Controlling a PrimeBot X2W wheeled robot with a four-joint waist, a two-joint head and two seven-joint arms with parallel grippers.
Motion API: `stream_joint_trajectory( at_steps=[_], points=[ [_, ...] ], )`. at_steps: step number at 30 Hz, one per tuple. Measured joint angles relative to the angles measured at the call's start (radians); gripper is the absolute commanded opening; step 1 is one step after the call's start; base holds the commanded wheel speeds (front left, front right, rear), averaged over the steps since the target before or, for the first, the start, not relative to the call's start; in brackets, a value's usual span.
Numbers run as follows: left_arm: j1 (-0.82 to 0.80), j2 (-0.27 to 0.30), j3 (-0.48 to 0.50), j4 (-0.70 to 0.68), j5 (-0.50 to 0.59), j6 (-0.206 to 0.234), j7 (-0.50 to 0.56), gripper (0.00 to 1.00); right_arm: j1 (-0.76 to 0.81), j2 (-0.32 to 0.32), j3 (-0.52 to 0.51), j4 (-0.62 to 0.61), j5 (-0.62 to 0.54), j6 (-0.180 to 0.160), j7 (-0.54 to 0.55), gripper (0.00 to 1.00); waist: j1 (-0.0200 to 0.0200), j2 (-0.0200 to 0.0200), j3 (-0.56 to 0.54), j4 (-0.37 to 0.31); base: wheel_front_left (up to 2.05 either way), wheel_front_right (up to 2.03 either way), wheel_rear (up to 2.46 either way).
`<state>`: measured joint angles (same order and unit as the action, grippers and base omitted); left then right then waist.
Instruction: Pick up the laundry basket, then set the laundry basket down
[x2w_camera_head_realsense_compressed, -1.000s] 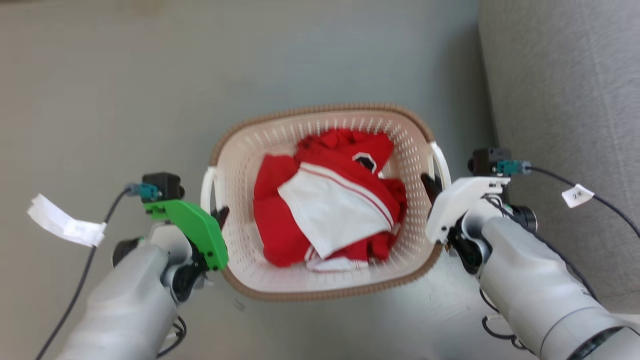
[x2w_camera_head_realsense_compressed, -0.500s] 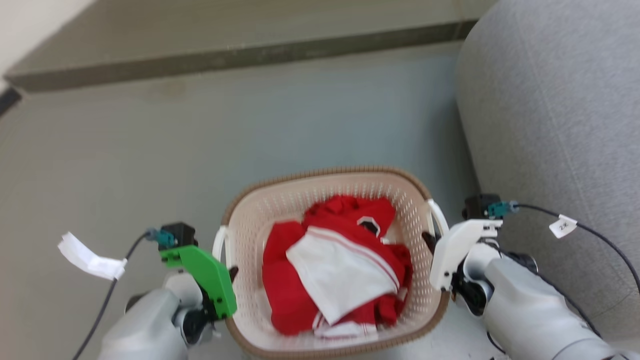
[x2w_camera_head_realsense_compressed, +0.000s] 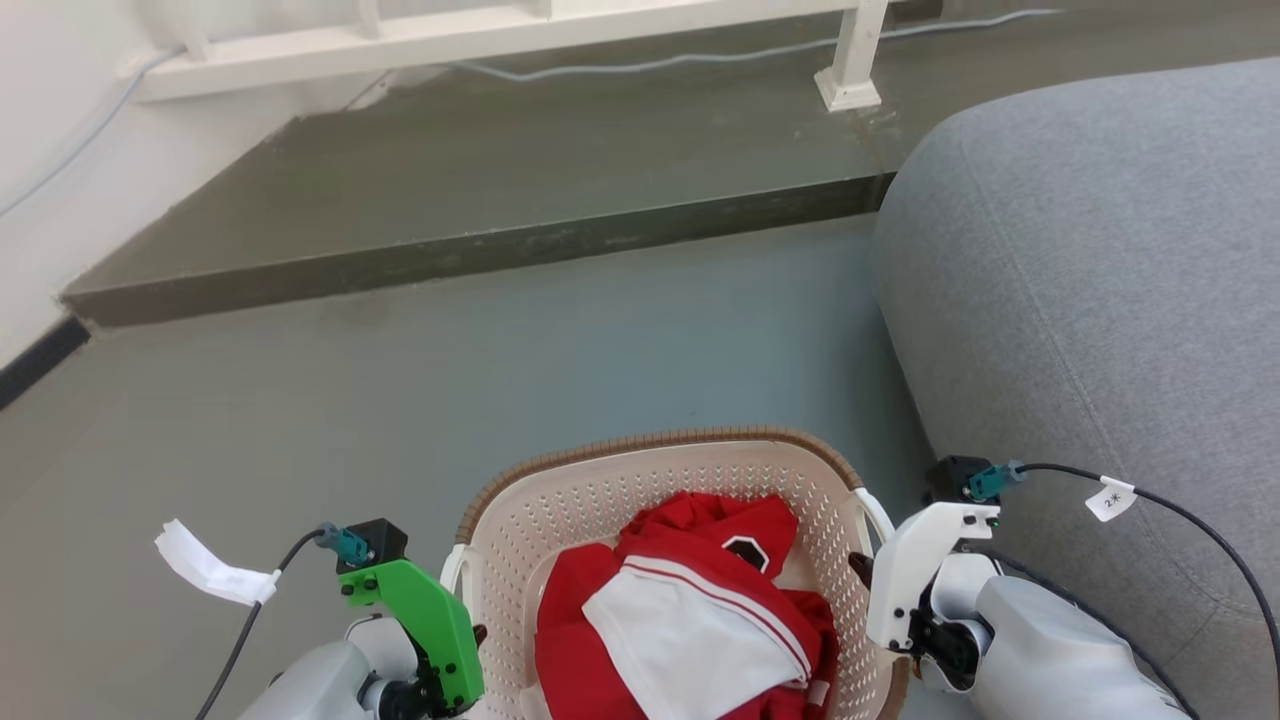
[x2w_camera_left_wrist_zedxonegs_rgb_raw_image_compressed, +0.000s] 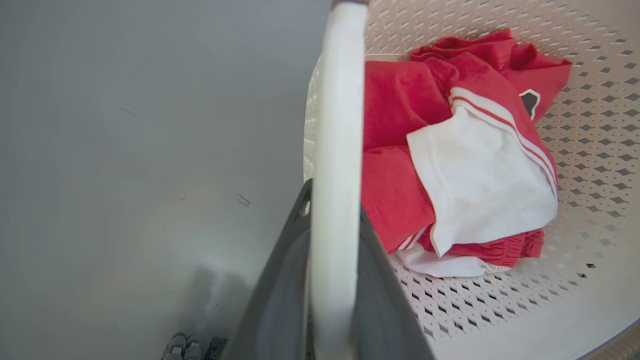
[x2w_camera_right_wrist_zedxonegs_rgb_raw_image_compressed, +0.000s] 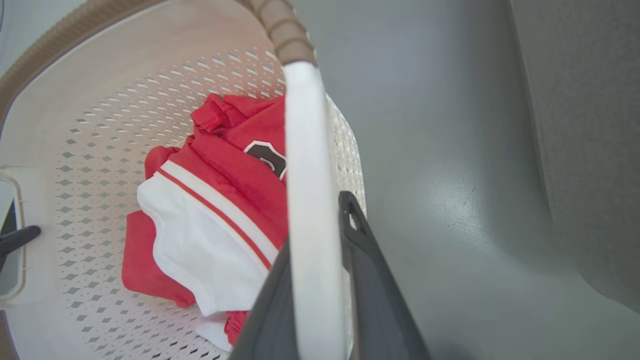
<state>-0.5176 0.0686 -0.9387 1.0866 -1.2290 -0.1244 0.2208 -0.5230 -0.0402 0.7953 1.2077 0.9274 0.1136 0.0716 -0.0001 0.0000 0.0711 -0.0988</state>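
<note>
The laundry basket (x2w_camera_head_realsense_compressed: 600, 500) is cream and perforated with a brown woven rim, and sits at the bottom middle of the head view between my arms. Red and white clothes (x2w_camera_head_realsense_compressed: 700, 620) lie inside it. My left gripper (x2w_camera_head_realsense_compressed: 476, 634), under its green cover, is shut on the basket's white left handle (x2w_camera_left_wrist_zedxonegs_rgb_raw_image_compressed: 335, 150), one dark finger on each side. At the other end my right gripper (x2w_camera_head_realsense_compressed: 858, 570), under a white cover, is shut on the white right handle (x2w_camera_right_wrist_zedxonegs_rgb_raw_image_compressed: 307, 175). The basket's near edge is cut off by the frame.
A grey sofa (x2w_camera_head_realsense_compressed: 1100, 280) stands close on the right of the basket. A dark raised step (x2w_camera_head_realsense_compressed: 480, 240) crosses the floor ahead, with a white furniture leg (x2w_camera_head_realsense_compressed: 850, 75) and a cable on it. A wall runs along the left.
The camera has swung upward, so the basket and both grippers now sit lower in the picture, and the step and furniture have come into view. Both grippers keep their hold on the handles.
</note>
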Motion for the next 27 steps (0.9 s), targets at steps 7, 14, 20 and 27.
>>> stream_joint_trajectory(
  at_steps=[7, 14, 20, 27],
  points=[
    [0.0, -0.012, 0.0, 0.023, 0.0, 0.0, 0.017, 0.0, 0.0, -0.001, 0.006, 0.004, 0.011, 0.0, 0.037, 0.0, 0.0, 0.0, -0.026, -0.013, 0.0, 0.0, 0.0],
    [0.0, -0.018, 0.0, 0.038, -0.007, 0.0, 0.031, 0.0, 0.0, -0.001, 0.01, 0.004, 0.024, 0.0, 0.053, 0.0, 0.0, 0.0, -0.033, -0.016, 0.0, 0.0, 0.0],
    [-0.001, -0.021, 0.0, 0.047, -0.009, 0.0, 0.034, 0.0, 0.0, -0.001, 0.015, 0.004, 0.035, 0.0, 0.062, 0.0, 0.0, 0.0, -0.035, -0.016, 0.0, 0.0, 0.0],
    [-0.001, -0.023, 0.0, 0.056, -0.012, 0.0, 0.035, 0.0, 0.0, -0.002, 0.017, 0.0, 0.049, 0.0, 0.071, 0.0, 0.0, 0.0, -0.031, -0.016, 0.0, 0.0, 0.0]
  ],
)
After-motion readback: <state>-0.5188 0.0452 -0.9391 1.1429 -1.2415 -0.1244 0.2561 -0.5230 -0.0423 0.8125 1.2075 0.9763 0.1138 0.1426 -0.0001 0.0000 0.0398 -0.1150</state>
